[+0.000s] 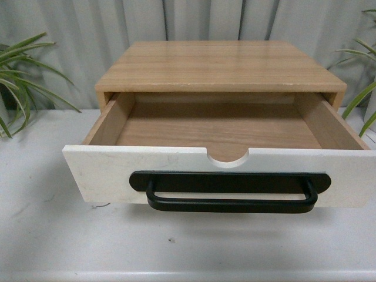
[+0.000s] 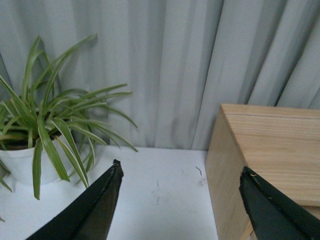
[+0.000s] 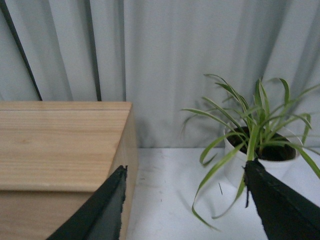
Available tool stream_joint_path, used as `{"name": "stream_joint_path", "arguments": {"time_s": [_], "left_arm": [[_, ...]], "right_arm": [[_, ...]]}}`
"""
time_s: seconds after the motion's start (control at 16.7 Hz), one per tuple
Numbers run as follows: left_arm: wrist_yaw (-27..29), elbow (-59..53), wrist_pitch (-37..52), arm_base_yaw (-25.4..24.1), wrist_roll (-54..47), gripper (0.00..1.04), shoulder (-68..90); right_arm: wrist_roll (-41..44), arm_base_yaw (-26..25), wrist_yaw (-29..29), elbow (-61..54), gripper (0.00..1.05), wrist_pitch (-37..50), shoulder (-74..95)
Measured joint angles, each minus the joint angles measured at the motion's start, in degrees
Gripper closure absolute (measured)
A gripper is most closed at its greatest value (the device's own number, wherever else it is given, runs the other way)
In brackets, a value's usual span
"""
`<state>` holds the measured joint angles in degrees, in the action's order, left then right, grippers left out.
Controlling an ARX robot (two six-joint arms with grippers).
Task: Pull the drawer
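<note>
The drawer point(image 1: 106, 173) stands pulled far out of its light wood cabinet point(image 1: 217, 64) in the front view. Its white front carries a long black bar handle point(image 1: 229, 197) under a half-round notch point(image 1: 228, 157), and the wood inside holds nothing. Neither arm shows in the front view. My left gripper point(image 2: 181, 172) is open, hanging beside the cabinet's left side point(image 2: 222, 175) with nothing between its fingers. My right gripper point(image 3: 185, 170) is open too, by the cabinet's right side point(image 3: 129, 150), holding nothing.
A potted green plant point(image 2: 45, 125) stands on the white table point(image 1: 53, 235) left of the cabinet, and another point(image 3: 255, 135) to its right. Grey curtains point(image 1: 194, 17) hang close behind. The drawer front reaches near the table's front edge point(image 1: 188, 275).
</note>
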<state>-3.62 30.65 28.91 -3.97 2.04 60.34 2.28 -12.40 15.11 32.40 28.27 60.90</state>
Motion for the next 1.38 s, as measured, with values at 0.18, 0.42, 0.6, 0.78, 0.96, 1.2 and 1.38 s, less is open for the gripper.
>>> {"name": "stream_joint_path", "arguments": {"time_s": [0.18,0.42,0.6,0.78,0.96,1.2,1.38], "left_arm": [[3.1,-11.0,5.7,4.1,-1.0,0.67,-5.4],[3.7,-19.0,6.4,3.9,-1.2,1.03,-13.3],[3.7,-22.8,4.8,3.9,-1.2,1.03,-18.8],[3.7,-25.9,1.4,3.9,-1.2,1.03,-24.7],[3.7,-27.6,-2.4,4.0,-1.2,1.03,-30.4],[3.7,-30.1,-5.2,4.0,-1.2,1.03,-35.8],[3.7,-30.1,-10.5,4.0,-1.2,1.03,-42.0]], "right_arm": [[-1.3,-0.3,-2.4,-13.0,0.63,-7.9,-17.8],[-1.4,4.6,-6.9,-21.1,1.03,-7.0,-28.2],[-1.5,8.2,-12.0,-24.6,1.03,-8.1,-33.0],[-1.5,12.3,-15.2,-27.5,1.03,-9.9,-37.2],[-1.5,12.4,-15.1,-29.0,1.03,-12.1,-41.3],[-1.5,12.4,-15.1,-30.6,1.03,-14.5,-45.8],[-1.5,12.4,-15.1,-31.7,1.03,-16.3,-49.5]]}}
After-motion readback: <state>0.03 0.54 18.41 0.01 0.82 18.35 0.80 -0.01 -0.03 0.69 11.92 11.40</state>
